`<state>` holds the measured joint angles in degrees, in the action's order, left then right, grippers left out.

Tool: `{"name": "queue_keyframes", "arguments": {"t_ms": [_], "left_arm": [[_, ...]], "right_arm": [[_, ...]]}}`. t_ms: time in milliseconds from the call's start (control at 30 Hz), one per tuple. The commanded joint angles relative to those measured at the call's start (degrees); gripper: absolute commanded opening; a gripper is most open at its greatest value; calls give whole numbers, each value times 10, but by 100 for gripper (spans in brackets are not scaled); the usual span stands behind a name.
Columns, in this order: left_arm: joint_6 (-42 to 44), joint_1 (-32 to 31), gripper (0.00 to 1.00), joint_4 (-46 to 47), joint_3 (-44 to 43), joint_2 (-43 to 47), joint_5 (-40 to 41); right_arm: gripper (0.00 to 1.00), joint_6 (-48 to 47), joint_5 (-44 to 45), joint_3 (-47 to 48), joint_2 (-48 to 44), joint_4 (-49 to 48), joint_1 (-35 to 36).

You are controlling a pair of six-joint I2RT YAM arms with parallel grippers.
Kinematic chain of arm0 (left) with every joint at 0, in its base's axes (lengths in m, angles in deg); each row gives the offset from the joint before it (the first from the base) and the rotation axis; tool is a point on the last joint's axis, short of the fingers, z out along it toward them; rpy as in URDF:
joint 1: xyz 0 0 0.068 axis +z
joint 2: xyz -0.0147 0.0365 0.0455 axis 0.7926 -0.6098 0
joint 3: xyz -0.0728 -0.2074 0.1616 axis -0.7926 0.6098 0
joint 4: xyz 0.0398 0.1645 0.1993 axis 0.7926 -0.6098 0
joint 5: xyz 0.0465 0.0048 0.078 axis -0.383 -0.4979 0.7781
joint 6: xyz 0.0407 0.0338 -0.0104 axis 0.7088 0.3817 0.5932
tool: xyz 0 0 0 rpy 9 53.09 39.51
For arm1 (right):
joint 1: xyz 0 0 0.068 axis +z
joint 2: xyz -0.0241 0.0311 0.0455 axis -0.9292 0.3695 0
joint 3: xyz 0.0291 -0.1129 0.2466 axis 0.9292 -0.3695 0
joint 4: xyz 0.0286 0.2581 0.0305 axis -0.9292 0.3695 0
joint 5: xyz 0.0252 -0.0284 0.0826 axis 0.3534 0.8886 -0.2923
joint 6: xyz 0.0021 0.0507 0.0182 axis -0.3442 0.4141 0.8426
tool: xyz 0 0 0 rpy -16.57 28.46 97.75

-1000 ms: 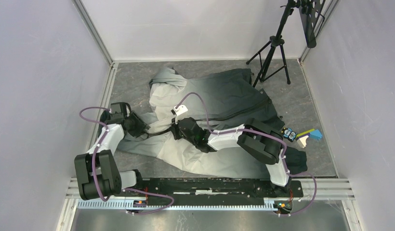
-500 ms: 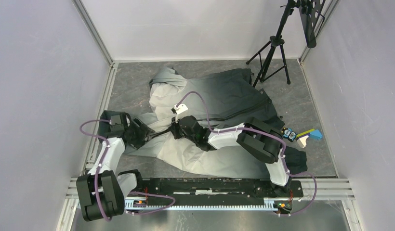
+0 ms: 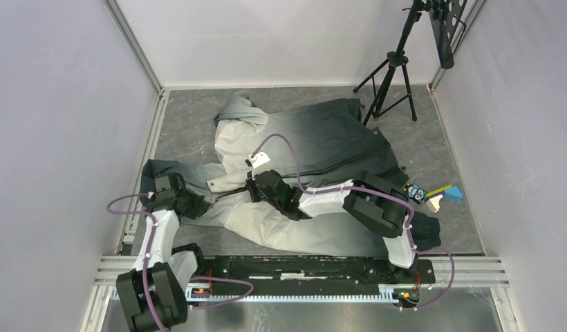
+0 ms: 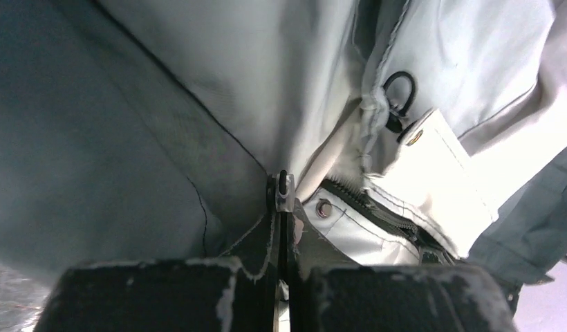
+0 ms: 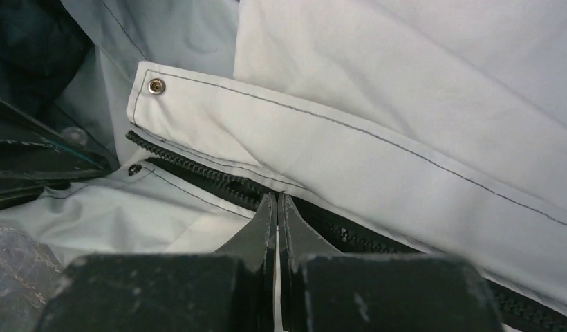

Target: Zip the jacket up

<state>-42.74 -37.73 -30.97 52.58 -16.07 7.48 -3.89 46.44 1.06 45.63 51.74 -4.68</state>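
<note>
Where white walls (image 3: pixel 281 41) box in the grey mottled table (image 3: pixel 191 117), the jacket (image 3: pixel 322 138) sprawls beneath both grippers. The left gripper (image 4: pixel 282 190) pinches hem fabric, fingers together, and has drawn back toward its base since a second ago. The right gripper (image 5: pixel 276 200) sits closed at the zipper (image 5: pixel 198 173), unmoved.

Robotics lab, enclosed test cell. Grey mottled desk (image 3: pixel 191 114) boxed in by plain white panel walls (image 3: pixel 59 104) on aluminium frame posts (image 3: pixel 132 43). Left arm (image 3: pixel 156 238) and right arm (image 3: pixel 322 199) are bolted to a slotted aluminium rail (image 3: pixel 301 294) at the near edge. Purple cables (image 3: pixel 281 140) loop along both. Black tripod (image 3: pixel 391 76) stands in the far right corner. Small coloured blocks (image 3: pixel 443 196) sit by the right wall.
</note>
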Motion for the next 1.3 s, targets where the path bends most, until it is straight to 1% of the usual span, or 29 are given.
{"name": "queue_keyframes", "arguments": {"t_ms": [0, 33, 67, 100, 133, 167, 233, 267, 333, 367, 433, 500, 567, 600, 633, 700, 767, 833, 867, 900, 1000, 1067, 1133, 1200, 1267], "left_arm": [[10, 31, 2, -19, -11, 37, 75], [24, 31, 2, -13, -17, 35, 55], [31, 31, 2, -12, -26, 33, 40], [34, 31, 5, -8, -29, 34, 23], [41, 31, 17, 3, -32, 37, 3], [46, 31, 30, 6, -37, 39, -12], [66, 32, 34, -19, -61, 53, -6], [73, 31, 39, -22, -67, 64, -2], [94, 26, 52, -30, -87, 74, -13], [105, 19, 53, -41, -100, 72, -16], [122, 1, 52, -46, -121, 82, -17], [127, -29, 51, -27, -127, 99, -28], [120, -62, 47, 9, -128, 90, -50], [113, -76, 42, 22, -131, 77, -57], [107, -89, 33, 25, -139, 60, -60], [85, -107, 20, 47, -147, 29, -68], [26, -110, 13, 135, -107, 1, -97], [-22, -110, 3, 243, -60, -46, -112], [-28, -107, 2, 253, -52, -79, -96], [-21, -106, 2, 240, -56, -109, -75], [0, -98, 2, 218, -57, -164, -9], [8, -78, 2, 200, -47, -179, 37], [24, -52, 2, 196, -35, -185, 50], [40, -47, 2, 190, -31, -183, 73], [42, -46, 2, 181, -29, -180, 89]], "right_arm": [[0, -52, 58, 17, -19, 12, -10], [0, -59, 35, 27, -10, 1, -4], [0, -62, 30, 36, -3, -6, 5], [0, -62, 16, 46, 3, -11, 10], [0, -62, -2, 56, 10, -19, 12], [0, -55, -11, 61, 15, -23, 13], [0, -44, 3, 77, 19, -2, 14], [0, -40, 17, 82, 19, 8, 13], [0, -43, 18, 81, 18, 6, 14], [0, -46, 14, 82, 19, 4, 14], [0, -43, 14, 80, 19, 6, 15], [0, -33, 17, 66, 11, 4, 15], [0, -26, 15, 50, 3, -4, 15], [0, -23, 14, 45, 0, -8, 14], [0, -21, 15, 44, 0, -9, 15], [0, -14, 19, 43, 0, -6, 15], [0, -4, 25, 37, -5, -6, 15], [0, 5, 34, 32, -8, -8, 15], [0, 9, 40, 31, -6, -6, 16], [0, 10, 55, 33, -5, 1, 16], [0, 18, 127, 32, -12, 51, 16], [0, 14, 167, 9, -29, 55, 16], [0, -1, 172, -4, -41, 47, 16], [0, -7, 169, 7, -40, 51, 19], [0, -8, 186, 14, -36, 60, 24]]}}
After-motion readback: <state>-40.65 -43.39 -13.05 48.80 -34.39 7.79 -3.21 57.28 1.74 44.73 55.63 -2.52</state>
